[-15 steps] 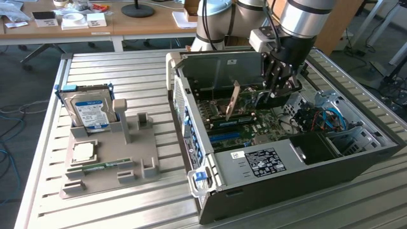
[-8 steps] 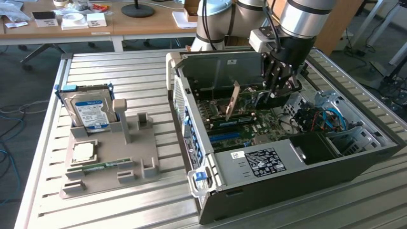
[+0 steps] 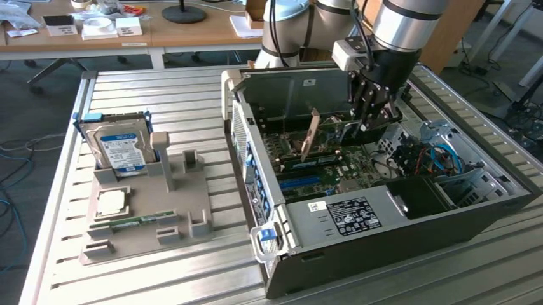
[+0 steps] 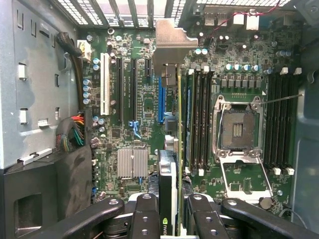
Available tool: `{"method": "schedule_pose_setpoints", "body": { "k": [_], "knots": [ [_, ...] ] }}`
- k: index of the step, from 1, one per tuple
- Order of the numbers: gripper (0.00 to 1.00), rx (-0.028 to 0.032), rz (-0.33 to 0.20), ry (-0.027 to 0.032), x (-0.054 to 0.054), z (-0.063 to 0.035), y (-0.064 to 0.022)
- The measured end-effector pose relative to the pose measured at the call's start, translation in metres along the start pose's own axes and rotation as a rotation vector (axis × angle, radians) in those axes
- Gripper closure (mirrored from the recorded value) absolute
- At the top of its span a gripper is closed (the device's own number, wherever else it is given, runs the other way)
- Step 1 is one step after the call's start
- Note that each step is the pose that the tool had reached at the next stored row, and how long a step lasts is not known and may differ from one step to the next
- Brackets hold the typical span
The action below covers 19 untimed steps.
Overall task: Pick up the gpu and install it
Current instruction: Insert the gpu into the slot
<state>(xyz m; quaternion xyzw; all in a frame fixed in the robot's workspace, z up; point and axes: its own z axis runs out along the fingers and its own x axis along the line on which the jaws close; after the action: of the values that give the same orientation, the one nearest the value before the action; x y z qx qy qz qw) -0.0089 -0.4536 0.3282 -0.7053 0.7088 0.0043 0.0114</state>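
Ribbed aluminium table [image 3: 170, 273] lies nearest the exterior camera and carries everything, its slats running across the frame and catching the light. Behind it, at twelve o'clock in the exterior view, a long wooden desk [image 3: 199, 35] holds white boxes [image 3: 114, 27] and a round black stand base [image 3: 184, 13]. Grey floor [image 3: 34, 114] shows past the table's edge at nine o'clock. An open computer case [image 3: 424, 244] lies on its side over the table's three o'clock half, with its motherboard [image 4: 124, 99] facing up. The robot arm [image 3: 407, 22] hangs into it from one o'clock. At nine o'clock of the case sits a grey holder tray [image 3: 191, 190]. A blue-labelled hard drive [image 3: 123, 149] stands at its twelve o'clock end, a square processor chip [image 3: 112, 203] lies at six o'clock of the drive, and a narrow green RAM stick [image 3: 136, 222] lies nearer the tray's six o'clock end. Inside the case the gpu [image 4: 168, 179] stands on edge over the motherboard, its pale metal bracket [image 4: 172, 40] by the case's grilled wall. It runs between a blue slot [image 4: 160, 102] and the black memory slots [image 4: 199, 114], near the empty processor socket [image 4: 238, 127] and a small silver heat sink [image 4: 132, 163]. Whether its lower edge touches the board cannot be told. The gripper [image 4: 172, 201] pinches the gpu, its black fingers [image 4: 144, 214] pressed one to each face.
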Motion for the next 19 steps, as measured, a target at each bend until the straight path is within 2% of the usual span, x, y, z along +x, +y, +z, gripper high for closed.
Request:
{"method": "schedule_pose_setpoints", "body": {
  "k": [10,19],
  "knots": [
    [0.73,0.0028,-0.002,-0.0001,0.0,0.0057,0.0046],
    [0.73,0.0161,-0.008,-0.0003,0.0,0.0125,0.0117]
  ]
}}
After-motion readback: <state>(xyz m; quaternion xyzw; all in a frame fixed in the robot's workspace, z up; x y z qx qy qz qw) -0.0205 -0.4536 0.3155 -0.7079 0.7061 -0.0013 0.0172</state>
